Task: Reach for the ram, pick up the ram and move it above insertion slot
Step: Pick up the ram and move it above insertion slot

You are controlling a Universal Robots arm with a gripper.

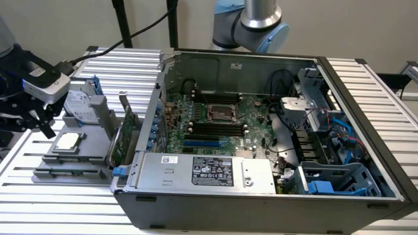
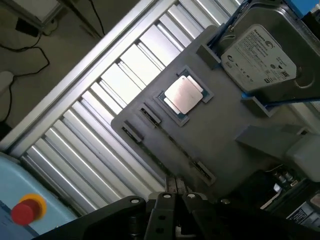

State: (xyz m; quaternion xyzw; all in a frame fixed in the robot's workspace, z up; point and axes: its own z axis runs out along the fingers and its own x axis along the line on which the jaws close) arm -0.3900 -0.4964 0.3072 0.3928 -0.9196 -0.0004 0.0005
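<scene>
The gripper [image 2: 175, 186] is hovering over the grey fixture [image 2: 220, 145], its fingertips [image 2: 169, 186] sitting close together and gripping nothing. The ram [image 2: 175, 142] is resting on edge in a slim holder on that fixture, showing in the wrist view as a thin dark strip between two clips, just beside the processor chip [image 2: 183, 95]. A hard drive [image 2: 257, 55] is standing at the fixture's far end. In the exterior view the gripper [image 1: 40, 128] is hanging at the left, well apart from the insertion slot [image 1: 216, 126], which is lying among black sockets inside the open computer case [image 1: 261, 196]
</scene>
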